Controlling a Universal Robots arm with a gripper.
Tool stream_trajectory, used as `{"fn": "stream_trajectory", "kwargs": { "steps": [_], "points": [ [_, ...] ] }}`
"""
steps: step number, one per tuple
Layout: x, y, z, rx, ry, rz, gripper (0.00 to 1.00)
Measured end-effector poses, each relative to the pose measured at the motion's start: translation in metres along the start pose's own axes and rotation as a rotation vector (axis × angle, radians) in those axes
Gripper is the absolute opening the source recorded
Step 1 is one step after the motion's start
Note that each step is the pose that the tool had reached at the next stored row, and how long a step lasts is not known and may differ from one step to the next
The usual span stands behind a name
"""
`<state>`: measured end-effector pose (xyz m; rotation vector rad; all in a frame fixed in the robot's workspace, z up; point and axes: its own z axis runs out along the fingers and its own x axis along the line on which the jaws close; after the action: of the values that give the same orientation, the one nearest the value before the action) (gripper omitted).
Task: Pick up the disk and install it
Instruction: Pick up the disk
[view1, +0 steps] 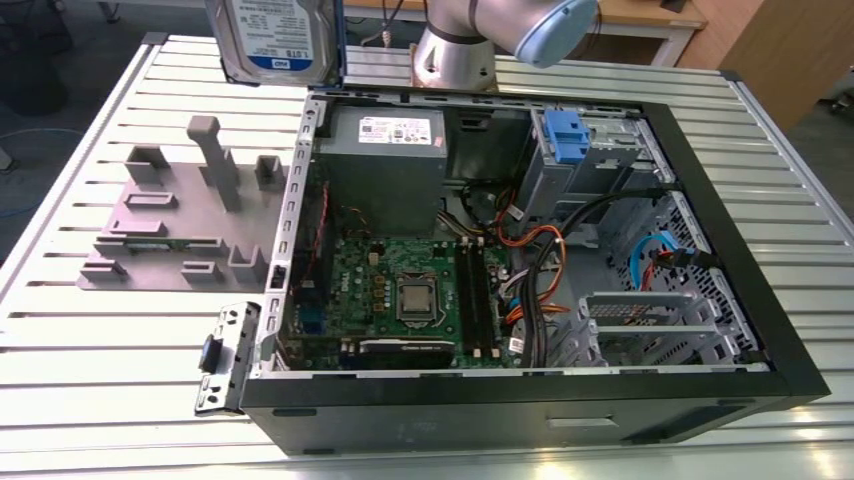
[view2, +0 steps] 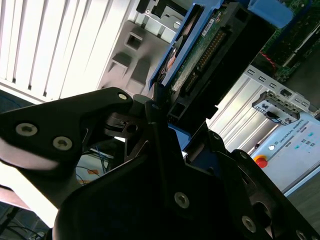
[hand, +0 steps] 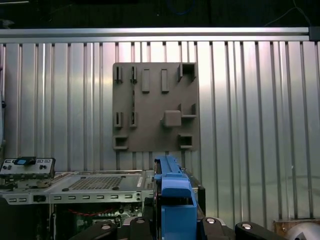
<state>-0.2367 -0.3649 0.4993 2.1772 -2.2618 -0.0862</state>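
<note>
Claw (view2: 167, 120) clamped on the disk (view1: 274, 40), white-and-blue label showing, aloft near open computer case (view1: 467, 405)

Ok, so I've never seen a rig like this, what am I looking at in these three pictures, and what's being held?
This is one robot arm working over a ribbed metal table. The exterior view comes from a camera standing off the arm; both wrist views come from cameras riding on the arm, looking past its jaws. On the table lie an open computer case with its boards and cables showing, a grey holder block beside it, and a small metal bracket. The jaws are shut on the disk, a labelled hard drive in a blue frame, and hold it in the air above the table, outside the case.
</note>
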Motion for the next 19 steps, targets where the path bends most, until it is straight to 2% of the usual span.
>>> {"fn": "stream_trajectory", "kwargs": {
  "steps": [19],
  "points": [
    [0.0038,-0.0009,0.0003,0.0,0.0,0.0,0.36]
  ]
}}
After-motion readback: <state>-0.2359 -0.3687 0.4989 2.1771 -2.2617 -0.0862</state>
